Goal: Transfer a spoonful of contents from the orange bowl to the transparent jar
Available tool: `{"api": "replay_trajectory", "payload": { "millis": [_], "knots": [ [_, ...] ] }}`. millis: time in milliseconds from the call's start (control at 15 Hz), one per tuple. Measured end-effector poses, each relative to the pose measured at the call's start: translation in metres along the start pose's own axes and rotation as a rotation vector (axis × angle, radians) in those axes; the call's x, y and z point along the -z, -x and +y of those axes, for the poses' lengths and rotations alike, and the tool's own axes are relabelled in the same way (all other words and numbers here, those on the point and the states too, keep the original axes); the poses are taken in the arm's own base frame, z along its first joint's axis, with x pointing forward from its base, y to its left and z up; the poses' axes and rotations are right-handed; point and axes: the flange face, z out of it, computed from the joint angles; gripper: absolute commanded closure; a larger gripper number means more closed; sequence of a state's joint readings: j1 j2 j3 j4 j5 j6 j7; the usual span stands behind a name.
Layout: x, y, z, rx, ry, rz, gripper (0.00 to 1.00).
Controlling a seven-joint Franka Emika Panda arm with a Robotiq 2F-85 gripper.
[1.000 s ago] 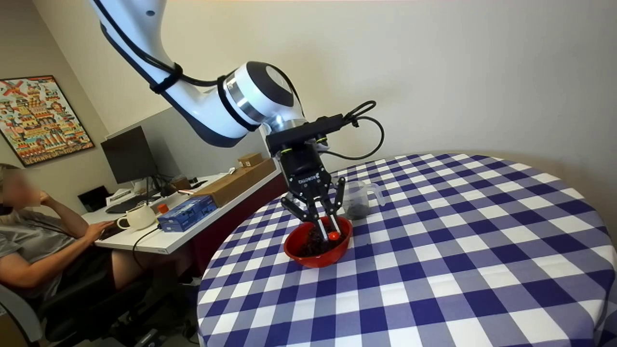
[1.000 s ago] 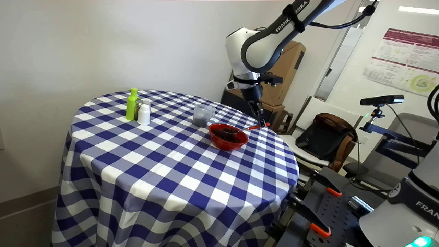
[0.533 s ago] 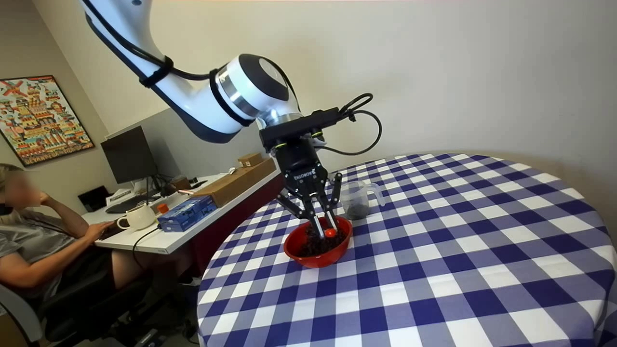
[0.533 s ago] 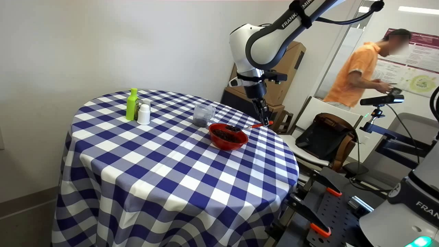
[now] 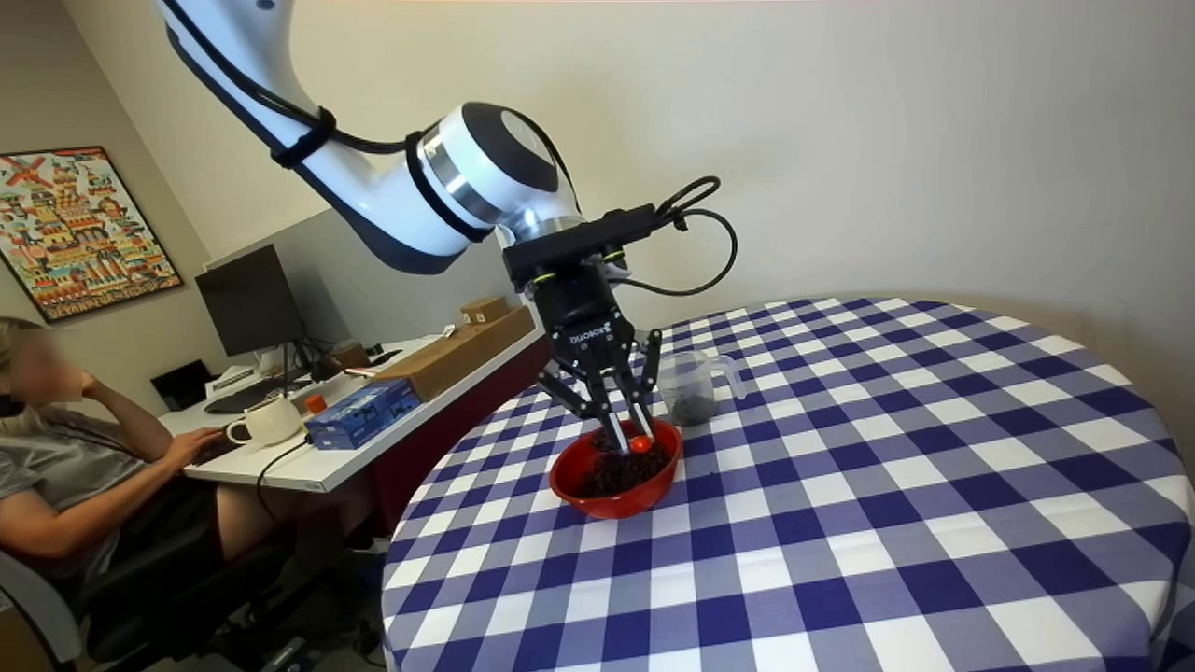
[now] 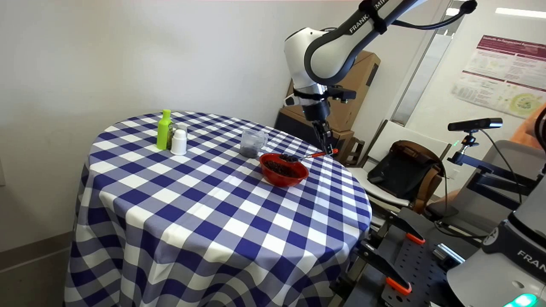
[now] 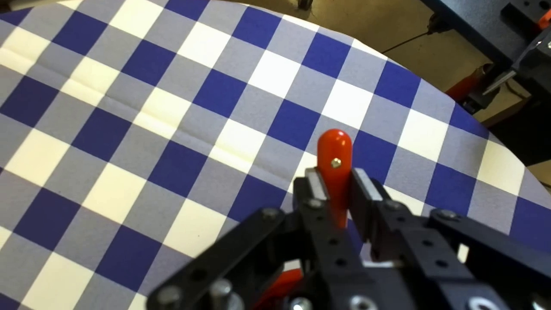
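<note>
Round and draped in blue-and-white checks, the bench (image 6: 187, 209) carries the orange bowl (image 6: 279, 181), dark contents (image 6: 279, 169) inside. Over it reaches a heaped spoon (image 6: 316, 154); whether it touches the rim, I cannot tell. Its red handle (image 7: 335, 148) is pinched by the end effector (image 7: 341, 184). Near the bowl stands the transparent jar (image 6: 252, 140), dark at the bottom. Well apart, a green bottle (image 6: 163, 132) stands near a white container (image 6: 178, 146).

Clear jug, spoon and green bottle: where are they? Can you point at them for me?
Clear jug (image 5: 687, 383): in an exterior view, on its see-through side.
Spoon (image 7: 336, 183): in the wrist view, on its red handle.
Green bottle (image 6: 163, 132): in an exterior view, on its body.
</note>
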State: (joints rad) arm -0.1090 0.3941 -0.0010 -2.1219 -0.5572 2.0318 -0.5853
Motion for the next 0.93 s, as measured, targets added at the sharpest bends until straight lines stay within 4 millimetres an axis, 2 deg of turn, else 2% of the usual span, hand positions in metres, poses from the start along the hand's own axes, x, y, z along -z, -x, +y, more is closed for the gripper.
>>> {"api": "replay_trajectory", "payload": {
  "millis": [467,933],
  "knots": [
    [0.021,-0.021,0.013,0.005,0.042,0.023,0.95],
    [0.035,-0.042,0.043,-0.017,0.062,0.03,0.95]
  ]
}}
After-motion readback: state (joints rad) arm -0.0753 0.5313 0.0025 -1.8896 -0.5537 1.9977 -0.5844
